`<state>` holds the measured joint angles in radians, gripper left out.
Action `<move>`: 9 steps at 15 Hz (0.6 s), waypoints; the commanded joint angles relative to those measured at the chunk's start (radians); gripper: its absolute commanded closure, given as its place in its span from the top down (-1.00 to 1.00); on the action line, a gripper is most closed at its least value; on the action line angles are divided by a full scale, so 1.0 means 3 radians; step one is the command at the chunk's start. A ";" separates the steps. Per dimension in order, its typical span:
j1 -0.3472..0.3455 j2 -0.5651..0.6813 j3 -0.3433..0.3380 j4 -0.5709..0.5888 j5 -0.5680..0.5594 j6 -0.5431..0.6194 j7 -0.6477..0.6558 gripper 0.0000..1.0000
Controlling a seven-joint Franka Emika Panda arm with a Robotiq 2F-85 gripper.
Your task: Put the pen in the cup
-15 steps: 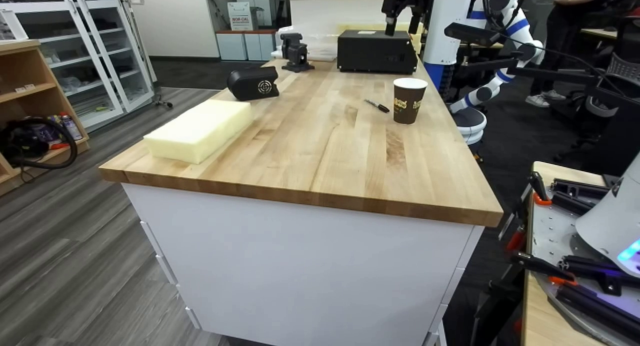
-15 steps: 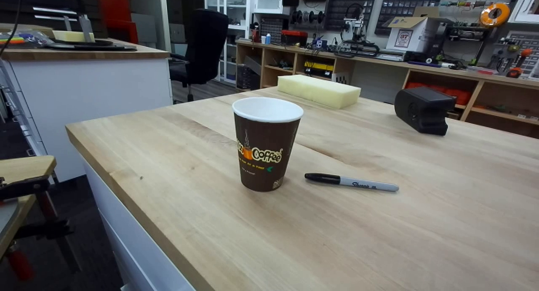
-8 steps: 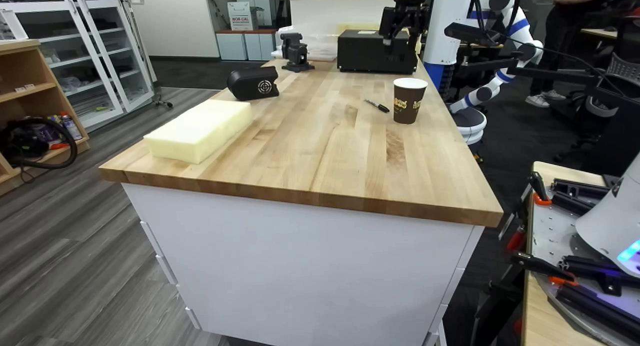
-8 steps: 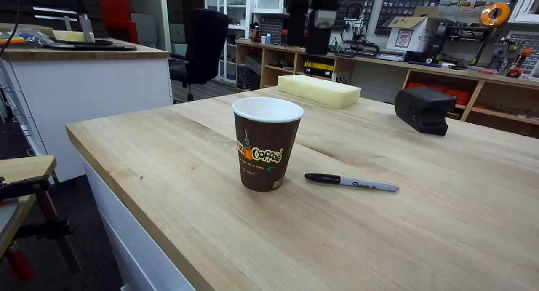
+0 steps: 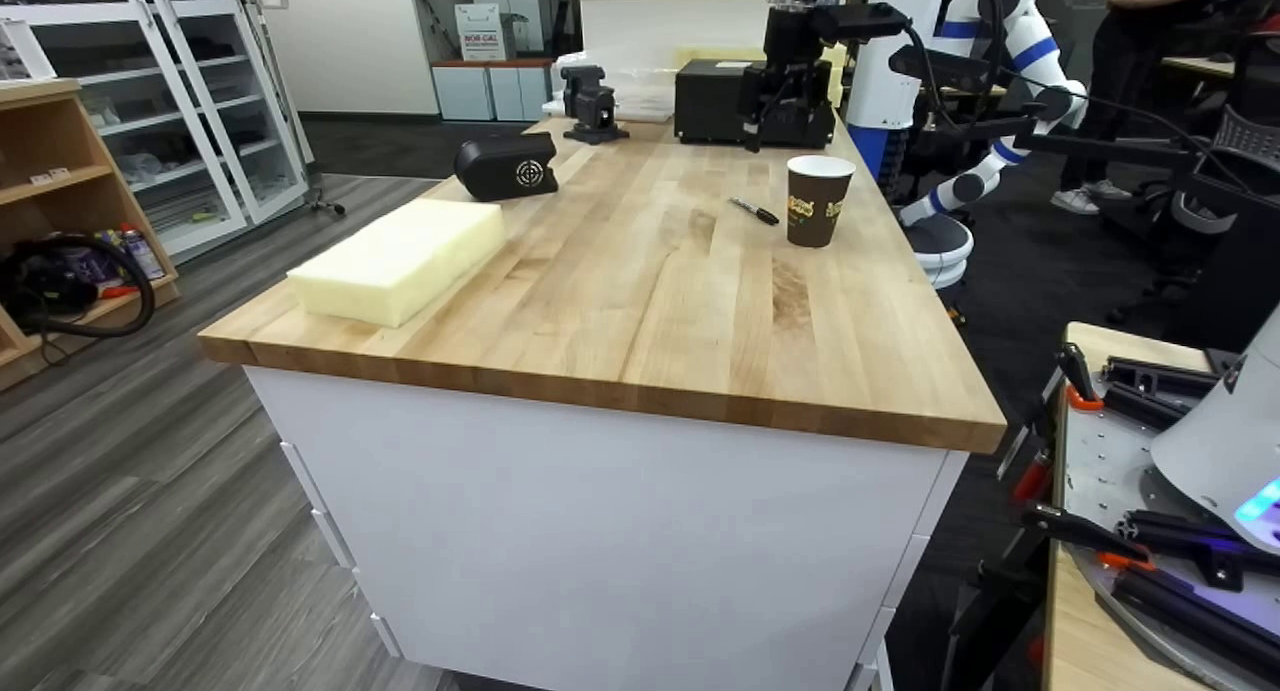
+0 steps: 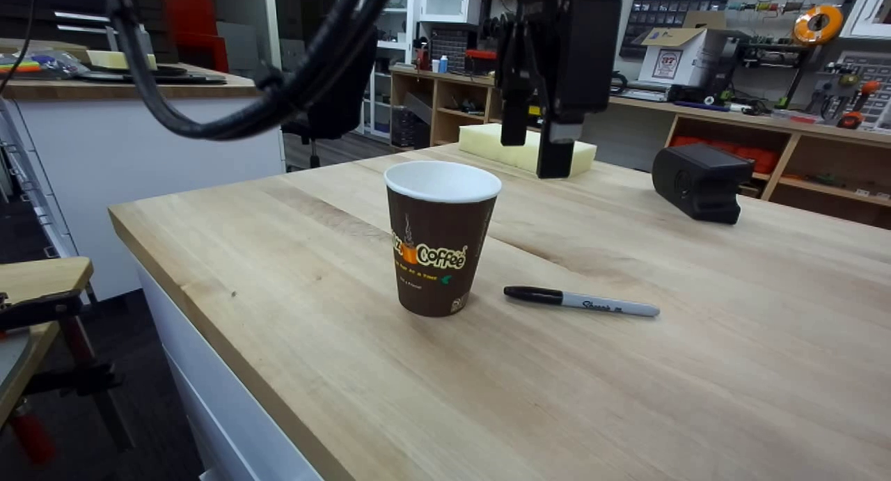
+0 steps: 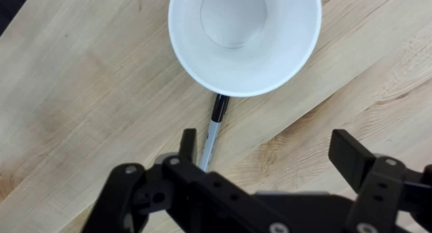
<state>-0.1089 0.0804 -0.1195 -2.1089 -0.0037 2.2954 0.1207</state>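
Wrist view shows the jaws spread wide above the counter [image 7: 101, 91]. The pen [image 7: 212, 134] lies flat there, black end toward the upright cup [image 7: 244, 59].

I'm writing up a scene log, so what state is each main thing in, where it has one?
Cup: upright, lidless, nothing visible inside
Pen: capped, lying flat on the table
Fingers: spread apart, gripping nothing
Yellow block: lying flat
White cardboard box: top flaps open
Base light: glowing blue
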 commanded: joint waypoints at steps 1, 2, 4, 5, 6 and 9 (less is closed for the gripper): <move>-0.0017 0.0099 -0.0039 -0.0011 -0.0110 0.0250 0.0109 1.00; -0.0019 0.0117 -0.0052 -0.0023 -0.0128 0.0306 0.0120 1.00; -0.0028 0.0167 -0.0081 -0.0037 -0.0139 0.0403 0.0132 1.00; -0.0030 0.0186 -0.0095 -0.0032 -0.0140 0.0437 0.0139 1.00; -0.0036 0.0216 -0.0111 -0.0041 -0.0133 0.0482 0.0136 1.00; -0.0047 0.0325 -0.0152 -0.0033 -0.0111 0.0582 0.0123 1.00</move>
<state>-0.1116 0.1538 -0.1597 -2.1143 -0.0262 2.4254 0.1367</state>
